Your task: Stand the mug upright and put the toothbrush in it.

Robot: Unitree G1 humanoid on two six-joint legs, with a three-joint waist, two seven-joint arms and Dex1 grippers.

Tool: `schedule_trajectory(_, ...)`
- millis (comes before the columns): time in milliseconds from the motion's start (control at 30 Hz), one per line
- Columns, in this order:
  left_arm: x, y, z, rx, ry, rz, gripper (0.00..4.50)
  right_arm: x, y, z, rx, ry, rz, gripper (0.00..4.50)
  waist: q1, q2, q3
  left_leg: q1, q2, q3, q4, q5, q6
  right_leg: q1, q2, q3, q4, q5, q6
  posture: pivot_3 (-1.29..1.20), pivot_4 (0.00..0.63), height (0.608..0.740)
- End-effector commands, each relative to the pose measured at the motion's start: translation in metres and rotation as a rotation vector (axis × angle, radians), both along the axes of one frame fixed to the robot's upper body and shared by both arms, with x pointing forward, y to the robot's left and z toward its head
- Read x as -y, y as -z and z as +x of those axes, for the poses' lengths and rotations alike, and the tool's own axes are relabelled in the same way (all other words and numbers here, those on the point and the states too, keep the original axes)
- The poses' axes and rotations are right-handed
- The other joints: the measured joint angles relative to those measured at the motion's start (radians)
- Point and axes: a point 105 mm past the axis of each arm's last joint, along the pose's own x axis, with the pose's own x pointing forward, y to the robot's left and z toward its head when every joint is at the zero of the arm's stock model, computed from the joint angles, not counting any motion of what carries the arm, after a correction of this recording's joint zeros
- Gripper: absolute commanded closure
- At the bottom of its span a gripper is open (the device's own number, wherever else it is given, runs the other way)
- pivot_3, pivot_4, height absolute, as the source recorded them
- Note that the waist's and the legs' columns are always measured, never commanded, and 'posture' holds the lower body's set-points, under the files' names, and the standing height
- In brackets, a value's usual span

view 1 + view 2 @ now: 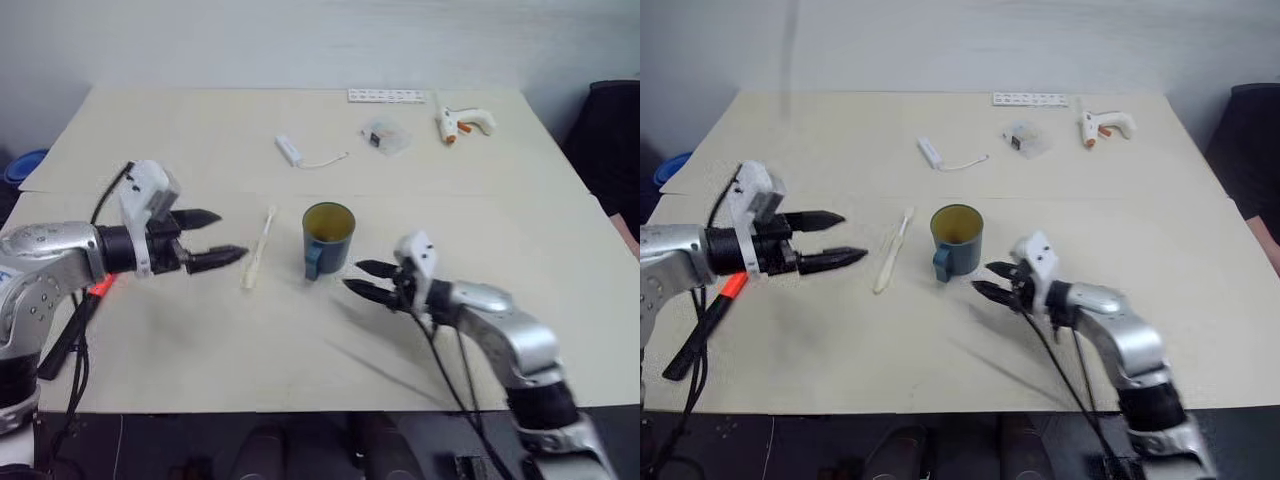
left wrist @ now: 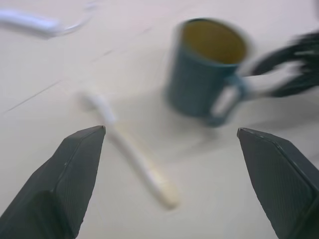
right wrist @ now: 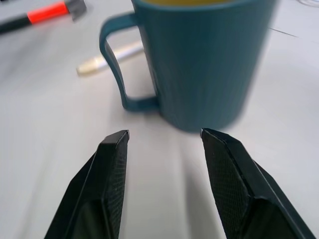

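**Q:** Where do the task's things sit right now?

**A:** The mug (image 1: 328,238) stands upright near the middle of the tabletop (image 1: 250,340), its yellowish inside facing up and its handle turned toward me, at about seven o'clock. The toothbrush (image 1: 257,248) lies flat just beside it, at the mug's nine o'clock, running roughly from twelve to six with its thicker handle end nearer me. The two do not touch.

**Q:** And your fingers?

**A:** My left fingers (image 1: 213,237) are spread wide and empty, hovering at the toothbrush's nine o'clock and pointing toward it. My right fingers (image 1: 366,279) are parted a moderate way, holding nothing, just off the mug at its four o'clock.

**Q:** How would you do the next step well?

**A:** Standing the mug looks finished, so I judge the toothbrush pickup is next. It is slim and lies flat, so I would bring the left fingers down across its handle, not along it, and close near the middle so it does not pivot. I would keep the right fingers clear of the mug so it is not nudged over. Then I would tilt the toothbrush upright and lower it inside the rim.
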Motion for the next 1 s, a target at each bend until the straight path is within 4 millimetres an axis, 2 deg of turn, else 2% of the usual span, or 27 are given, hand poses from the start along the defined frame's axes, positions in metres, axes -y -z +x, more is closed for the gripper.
schedule_trajectory(33, 0.002, -0.001, 0.023, -0.037, -0.140, -0.005, 0.00, -0.005, -0.045, -0.049, 0.053, -0.230, 0.025, 2.09, 0.006, 0.000, 0.000, 0.000, 0.000, 0.000, 0.000, 0.000, 0.000, 0.000, 0.000, 0.000, 0.000, 0.000, 0.000, 0.00, 0.150, 0.740)
schedule_trajectory(100, 0.018, -0.004, 0.034, -0.045, -0.139, -0.032, 0.00, -0.005, -0.054, -0.067, 0.047, -0.302, 0.006, 2.09, 0.013, -0.001, 0.000, 0.000, 0.000, 0.000, 0.001, 0.000, 0.000, 0.001, 0.001, -0.001, 0.000, 0.000, 0.000, 0.00, 0.150, 0.740)
schedule_trajectory(200, 0.041, 0.018, 0.052, -0.142, -0.193, 0.027, 0.00, -0.004, -0.071, -0.078, 0.085, -0.336, -0.010, 2.09, 0.015, -0.002, -0.001, 0.001, 0.000, 0.000, 0.001, 0.000, 0.000, 0.002, 0.001, -0.001, -0.001, 0.000, 0.000, 0.00, 0.150, 0.740)
schedule_trajectory(267, 0.045, 0.039, 0.062, -0.218, -0.238, 0.049, 0.00, -0.006, -0.082, -0.075, 0.136, -0.314, 0.005, 2.09, 0.012, -0.002, -0.001, 0.001, 0.000, 0.000, 0.001, 0.000, 0.000, 0.002, 0.001, 0.000, -0.002, 0.000, 0.001, 0.00, 0.150, 0.740)
schedule_trajectory(400, 0.056, 0.061, 0.075, -0.279, -0.257, 0.076, 0.00, -0.007, -0.096, -0.068, 0.219, -0.261, 0.009, 2.09, 0.005, -0.002, -0.001, 0.002, 0.001, 0.001, 0.000, 0.000, -0.001, 0.000, 0.002, 0.003, 0.000, 0.000, 0.000, 0.00, 0.150, 0.740)
schedule_trajectory(600, 0.074, 0.075, 0.087, -0.293, -0.219, 0.117, 0.00, -0.003, -0.114, -0.061, 0.305, -0.190, 0.027, 2.09, 0.021, -0.002, -0.001, 0.001, 0.000, 0.001, 0.001, 0.001, -0.001, 0.000, 0.000, 0.003, -0.002, 0.001, 0.001, 0.00, 0.150, 0.740)
schedule_trajectory(700, 0.078, 0.078, 0.088, -0.297, -0.196, 0.120, 0.59, -0.003, -0.115, -0.065, 0.306, -0.194, 0.013, 2.03, 0.024, -0.002, -0.001, 0.001, -0.001, 0.001, 0.001, 0.001, -0.001, 0.000, 0.000, 0.003, -0.002, 0.001, 0.001, 0.00, 0.150, 0.740)
schedule_trajectory(1000, 0.072, 0.082, 0.085, -0.324, -0.209, 0.107, 3.18, 0.003, -0.109, -0.064, 0.273, -0.150, -0.007, 2.03, 0.023, -0.002, -0.001, 0.001, 0.000, 0.001, 0.001, 0.001, -0.001, 0.000, 0.000, 0.003, -0.002, 0.001, 0.001, 0.00, 0.150, 0.740)
